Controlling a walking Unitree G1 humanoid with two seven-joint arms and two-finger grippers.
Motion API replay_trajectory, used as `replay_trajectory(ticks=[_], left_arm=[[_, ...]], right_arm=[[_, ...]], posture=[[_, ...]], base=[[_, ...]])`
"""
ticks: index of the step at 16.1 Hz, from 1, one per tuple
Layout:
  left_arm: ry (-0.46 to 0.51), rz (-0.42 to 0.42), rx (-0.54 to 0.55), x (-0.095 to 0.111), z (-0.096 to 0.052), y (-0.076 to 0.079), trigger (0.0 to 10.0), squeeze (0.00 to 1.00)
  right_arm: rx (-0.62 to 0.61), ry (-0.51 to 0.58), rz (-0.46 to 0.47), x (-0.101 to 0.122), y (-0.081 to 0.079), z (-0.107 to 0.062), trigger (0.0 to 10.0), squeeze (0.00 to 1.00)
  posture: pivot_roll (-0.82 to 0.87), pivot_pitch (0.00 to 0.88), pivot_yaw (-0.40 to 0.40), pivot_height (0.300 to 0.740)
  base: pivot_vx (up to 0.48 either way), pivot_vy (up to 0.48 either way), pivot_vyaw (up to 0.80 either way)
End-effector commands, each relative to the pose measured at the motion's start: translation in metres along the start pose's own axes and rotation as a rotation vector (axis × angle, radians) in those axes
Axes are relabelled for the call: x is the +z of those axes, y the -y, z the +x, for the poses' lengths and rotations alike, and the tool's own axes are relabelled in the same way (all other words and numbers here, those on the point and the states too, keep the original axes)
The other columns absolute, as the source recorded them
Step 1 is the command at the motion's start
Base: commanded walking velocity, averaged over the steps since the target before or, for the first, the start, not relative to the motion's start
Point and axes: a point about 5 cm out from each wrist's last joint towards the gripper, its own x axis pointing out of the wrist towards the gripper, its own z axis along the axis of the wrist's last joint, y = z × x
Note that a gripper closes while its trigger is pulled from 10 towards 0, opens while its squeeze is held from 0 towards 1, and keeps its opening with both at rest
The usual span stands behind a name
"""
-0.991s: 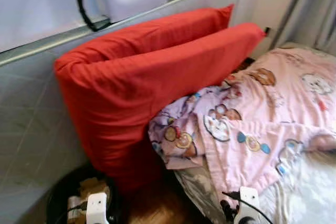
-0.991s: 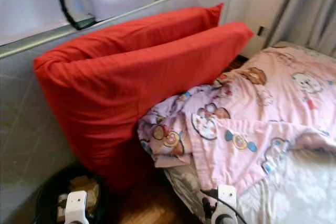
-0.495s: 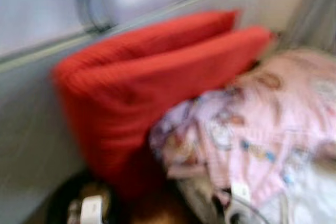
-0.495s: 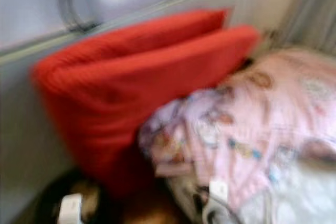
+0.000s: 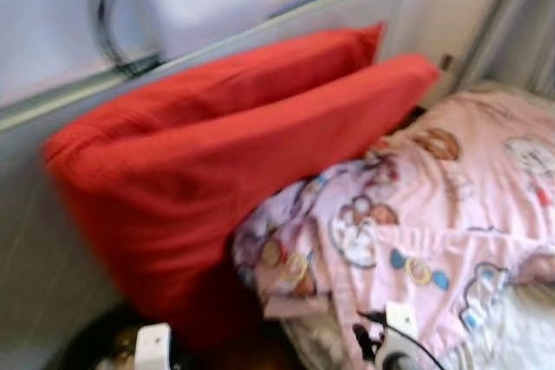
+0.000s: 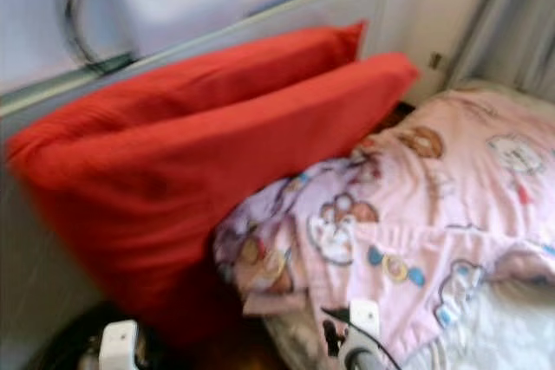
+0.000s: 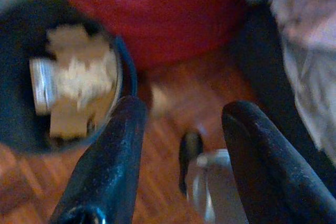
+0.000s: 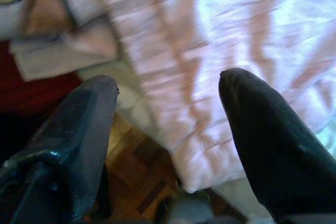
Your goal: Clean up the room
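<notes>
The whole head view slides since a second ago, so the camera is what moves: the red pillows (image 5: pixel 217 162) now reach further toward the left edge, and less of the dark bin (image 5: pixel 95 353) on the floor shows. The half-second-old blur has partly cleared.

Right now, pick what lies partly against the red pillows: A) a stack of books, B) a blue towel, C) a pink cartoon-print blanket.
C: the pink cartoon-print blanket is bunched up against the lower edge of the red pillows that lean on the headboard.
</notes>
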Motion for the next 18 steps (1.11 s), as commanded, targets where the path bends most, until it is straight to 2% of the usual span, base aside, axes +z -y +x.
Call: replay_trajectory(ticks=[1, 10, 11, 12, 16, 18], left_arm=[[0.0, -0.006, -0.017, 0.0, 0.001, 0.006, 10.0, 0.0], [0.001, -0.006, -0.017, 0.0, 0.001, 0.006, 10.0, 0.0], [0.361, -0.023, -0.09, 0.063, 0.003, 0.029, 10.0, 0.0], [0.513, -0.034, -0.119, 0.088, -0.001, 0.039, 10.0, 0.0], [0.502, -0.001, -0.104, 0.086, -0.001, 0.036, 10.0, 0.0], [0.491, 0.006, -0.081, 0.081, -0.003, 0.029, 10.0, 0.0]], right_arm=[[-0.03, -0.013, -0.002, -0.004, 0.011, -0.003, 10.0, 0.0], [-0.03, -0.012, -0.002, -0.004, 0.011, -0.002, 10.0, 0.0], [0.046, 0.227, -0.006, 0.031, -0.002, 0.0, 10.0, 0.0], [0.081, 0.341, -0.011, 0.048, -0.009, -0.001, 10.0, 0.0], [0.068, 0.348, 0.006, 0.051, -0.01, 0.0, 10.0, 0.0], [0.061, 0.358, 0.014, 0.05, -0.009, -0.001, 10.0, 0.0]], posture=[[0.01, 0.027, 0.014, 0.74], [0.01, 0.027, 0.014, 0.74], [0.01, 0.032, 0.006, 0.74], [0.01, 0.031, 0.006, 0.74], [0.01, 0.007, 0.008, 0.74], [0.01, 0.0, 0.012, 0.74]], base=[[0.277, 0.0, 0.0], [0.278, 0.0, 0.0], [0.0, 0.0, 0.0], [0.0, 0.0, 0.0], [0.0, 0.0, 0.0], [0.0, 0.0, 0.0]])
